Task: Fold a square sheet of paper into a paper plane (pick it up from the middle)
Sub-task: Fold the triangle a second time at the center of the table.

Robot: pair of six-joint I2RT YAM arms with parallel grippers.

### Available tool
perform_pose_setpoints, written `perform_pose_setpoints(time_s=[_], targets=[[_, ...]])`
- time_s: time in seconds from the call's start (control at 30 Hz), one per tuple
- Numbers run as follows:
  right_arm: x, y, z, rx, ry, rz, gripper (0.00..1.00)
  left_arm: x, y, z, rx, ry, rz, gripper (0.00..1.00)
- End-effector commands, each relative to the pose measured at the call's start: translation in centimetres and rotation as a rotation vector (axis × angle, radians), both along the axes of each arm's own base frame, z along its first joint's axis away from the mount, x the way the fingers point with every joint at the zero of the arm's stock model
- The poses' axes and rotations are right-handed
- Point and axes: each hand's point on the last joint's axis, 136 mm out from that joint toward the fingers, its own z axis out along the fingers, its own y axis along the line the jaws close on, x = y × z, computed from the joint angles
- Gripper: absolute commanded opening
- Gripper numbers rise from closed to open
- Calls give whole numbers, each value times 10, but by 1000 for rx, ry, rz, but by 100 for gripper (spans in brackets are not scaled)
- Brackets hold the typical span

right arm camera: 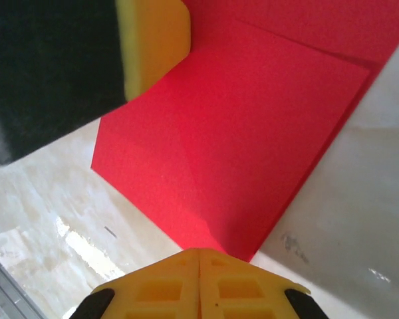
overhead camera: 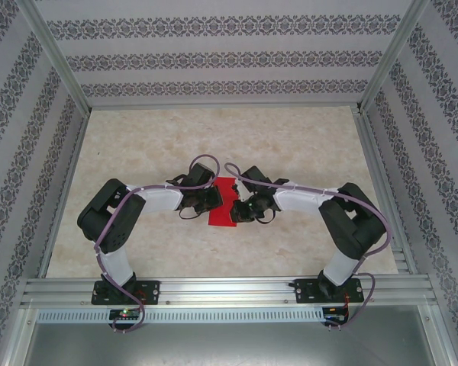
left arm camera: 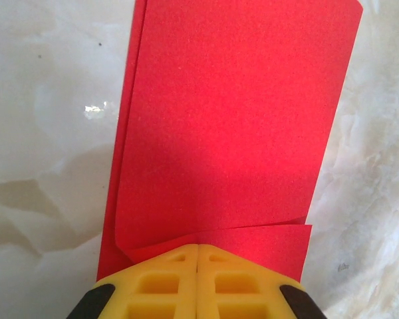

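Left gripper [left arm camera: 197, 252]: shut tight, tips on the near short edge of the square sheet of paper [left arm camera: 233, 119]. I cannot tell if it pinches it.
Right gripper [right arm camera: 199, 256]: shut too, tips at one corner.
Paper: folded double, lying on the table [left arm camera: 46, 133] between both grippers.
Long way: runs straight away from the left gripper.
Nearer arm: both touch; the left one sits mid-edge.
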Motion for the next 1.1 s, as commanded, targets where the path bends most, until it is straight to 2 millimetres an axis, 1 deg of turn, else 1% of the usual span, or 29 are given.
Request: perform_pose_setpoints(time_s=[0.0, 0.1, 0.17, 0.23, 0.33, 0.4, 0.47, 0.63, 0.67, 0.8, 0.93, 1.07], targets=[[6, 2, -6, -3, 15, -20, 8, -30, 26, -41, 144, 131, -10, 7], [3, -3, -16, -32, 33, -23, 8, -27, 22, -36, 124, 107, -27, 7], [0, -8, -23, -58, 42, -28, 8, -25, 15, -30, 83, 83, -42, 8], [-2, -14, -31, -92, 50, -36, 7, -21, 6, -19, 27, 45, -56, 8], [-5, -21, -39, -124, 61, -50, 6, -17, -7, 3, -48, -9, -73, 9], [-7, -22, -42, -134, 64, -52, 6, -20, -15, 19, -79, -33, -81, 10], [-7, -22, -43, -139, 62, -55, 6, -26, -20, 26, -85, -44, -75, 10], [-7, -19, -43, -141, 65, -56, 5, -41, -36, 23, -125, -34, -52, 8], [-7, -19, -44, -141, 65, -55, 4, -45, -38, 19, -114, -28, -47, 7], [-8, -19, -44, -142, 69, -56, 4, -51, -36, 3, -67, -4, -18, 4], [-9, -19, -45, -144, 72, -56, 4, -51, -34, -6, -66, 10, 6, 1], [-11, -23, -48, -162, 78, -59, 4, -52, -23, -15, -19, 20, 43, 0]])
